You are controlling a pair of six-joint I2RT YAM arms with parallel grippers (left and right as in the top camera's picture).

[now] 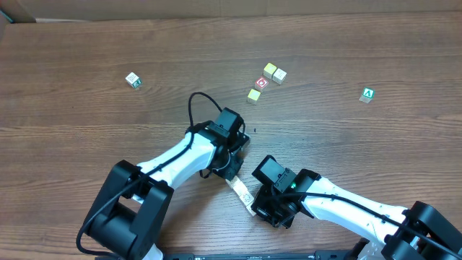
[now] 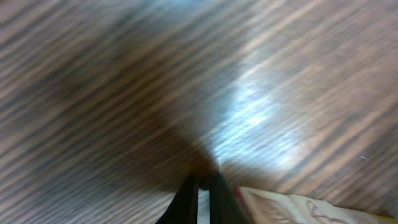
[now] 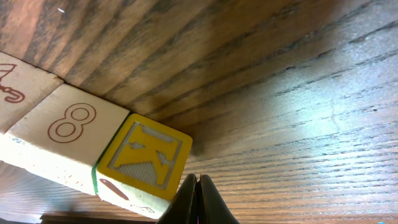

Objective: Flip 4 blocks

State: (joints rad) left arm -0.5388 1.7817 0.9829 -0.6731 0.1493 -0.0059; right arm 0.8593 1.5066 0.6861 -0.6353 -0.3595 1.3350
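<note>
Through the right wrist camera, the right claw [image 3: 198,198] is pinched fully shut with nothing in it, its tips low over the table [image 3: 298,93]. The K block [image 3: 144,157], yellow face up, sits just beside those tips at about ten o'clock. It may be touching them, but I can't be sure. It is the end cube of the row of blocks [image 3: 68,134]. The cream 8 block [image 3: 69,124] is pressed against it, and the line carries on toward ten o'clock and out of the picture. The left wrist camera is blurred. Even so, the left claw [image 2: 203,196] is plainly closed and empty, and a row of cream blocks [image 2: 292,208] pokes in at roughly four o'clock from its tips, near but apart. From overhead, the row of blocks [image 1: 242,193] lies between the two arms with its long axis running from eleven to five o'clock. The left claw sits over the eleven o'clock end and the right claw by the five o'clock end. The red cube [image 1: 261,84] is well away at twelve o'clock and the green A cube [image 1: 367,94] well away at two. I'd judge the right claw closest to a flip, with the K block first. Its jaws would have to part, or else tip the cube over with their shut tips.
</note>
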